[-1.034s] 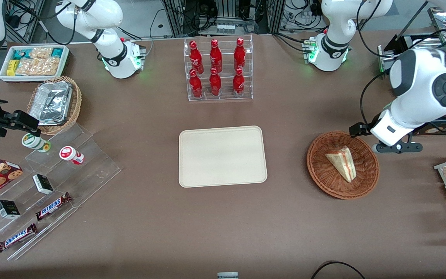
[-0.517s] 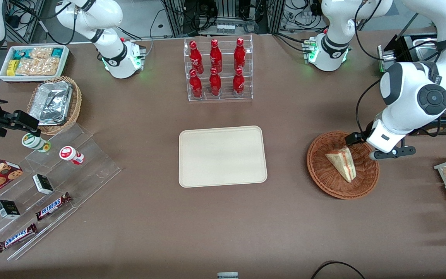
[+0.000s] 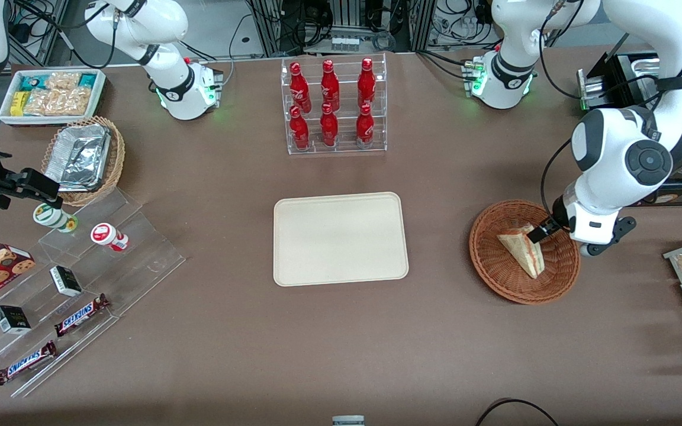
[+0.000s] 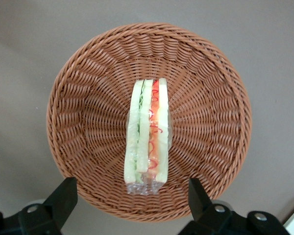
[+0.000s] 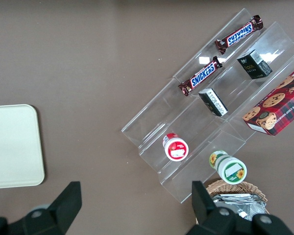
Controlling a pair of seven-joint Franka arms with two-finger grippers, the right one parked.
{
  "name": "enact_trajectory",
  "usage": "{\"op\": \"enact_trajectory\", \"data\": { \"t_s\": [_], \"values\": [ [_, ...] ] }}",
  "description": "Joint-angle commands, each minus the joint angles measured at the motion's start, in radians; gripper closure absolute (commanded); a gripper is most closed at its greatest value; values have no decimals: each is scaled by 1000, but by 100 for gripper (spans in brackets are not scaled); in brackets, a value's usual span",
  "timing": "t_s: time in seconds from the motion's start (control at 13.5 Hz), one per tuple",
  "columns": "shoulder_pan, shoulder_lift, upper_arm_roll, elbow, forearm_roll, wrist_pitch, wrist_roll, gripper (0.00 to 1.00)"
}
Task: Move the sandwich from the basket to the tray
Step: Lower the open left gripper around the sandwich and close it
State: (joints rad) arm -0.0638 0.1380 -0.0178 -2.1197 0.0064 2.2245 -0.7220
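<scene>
The fingers of the left gripper are spread wide and released, one dark tip to each side of the sandwich with clear gap on both sides, touching nothing. The wrist view looks straight down into the basket, with the wedge standing on edge at its middle, green, pale and red layers running lengthwise under clear wrap.

From the front, the gripper hangs over the basket's edge on the working arm's side, one dark fingertip showing just above the sandwich's broad end. A second ago the wrist sat outside the rim, higher and farther toward the working arm's end of the surface; half a second ago it had reached the rim; now it is over the basket's interior and the arm's big joint has swung in above it. The sandwich lies in the same place in the basket as before, its point toward the front camera, and the basket has not shifted.

The tray sits bare at the middle of the surface, well apart from the basket, toward the parked arm's end. Farther from the camera than the tray stands a clear rack of red bottles, unchanged
</scene>
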Motion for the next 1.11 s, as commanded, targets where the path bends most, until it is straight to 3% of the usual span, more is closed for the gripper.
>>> {"op": "enact_trajectory", "data": {
  "t_s": [0.0, 0.22, 1.03],
  "values": [
    [-20, 8, -2, -11, -9, 35, -91, 0],
    [-28, 8, -2, -72, -8, 118, -93, 0],
    [-25, 98, -1, -75, 9, 202, -54, 0]
  ]
}}
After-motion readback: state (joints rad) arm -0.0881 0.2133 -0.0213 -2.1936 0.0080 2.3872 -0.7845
